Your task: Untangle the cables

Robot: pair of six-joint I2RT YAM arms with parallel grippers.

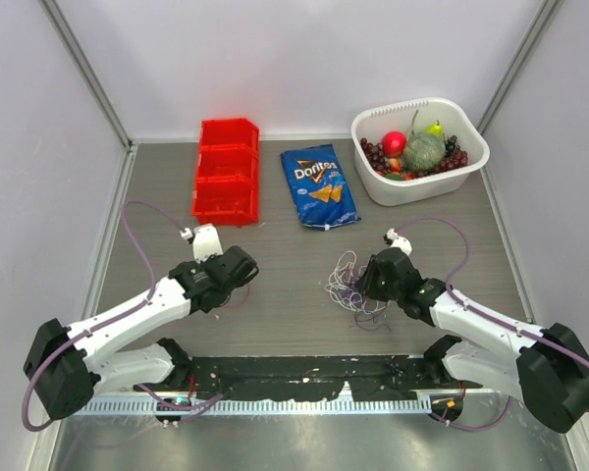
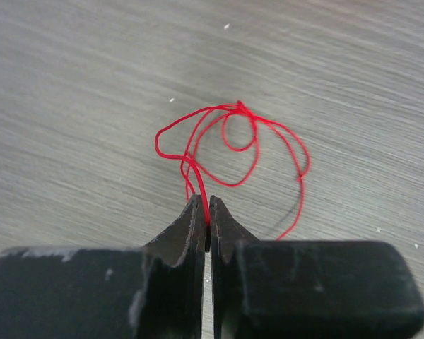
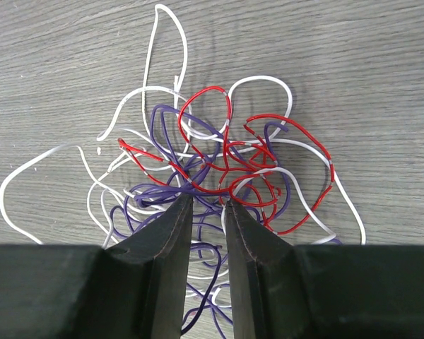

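One red cable [image 2: 230,145] sat apart at centre-left, pinched in the closed left gripper [image 2: 206,214], while the right gripper [image 3: 207,212], jaws part shut, was down at the tangle [image 1: 347,282] centre-right, likely already holding strands of it.

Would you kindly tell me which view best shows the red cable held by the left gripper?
Left wrist: the red cable lies in sharp loops, pinched in the left gripper. Top external shows almost nothing of it; right wrist shows only the tangle.
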